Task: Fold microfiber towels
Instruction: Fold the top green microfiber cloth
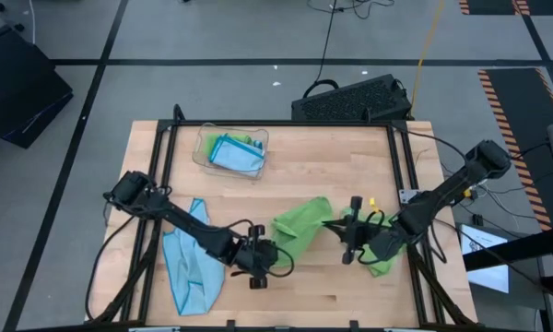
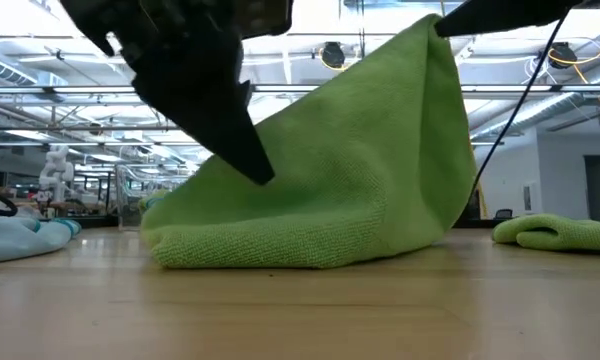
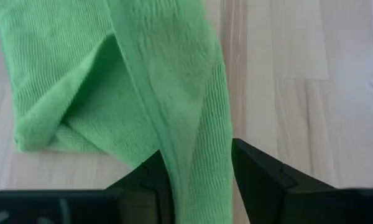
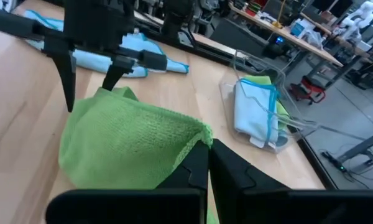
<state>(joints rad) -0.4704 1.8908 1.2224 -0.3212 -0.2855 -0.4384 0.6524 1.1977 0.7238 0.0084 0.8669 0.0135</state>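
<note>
A: Where is the green towel?

B: In the middle of the wooden table, near the front; one corner is lifted up.

A: Who holds it?

B: The right gripper is pinched tight on that corner; the left gripper has its fingers partly apart, with the towel's edge between them.
</note>
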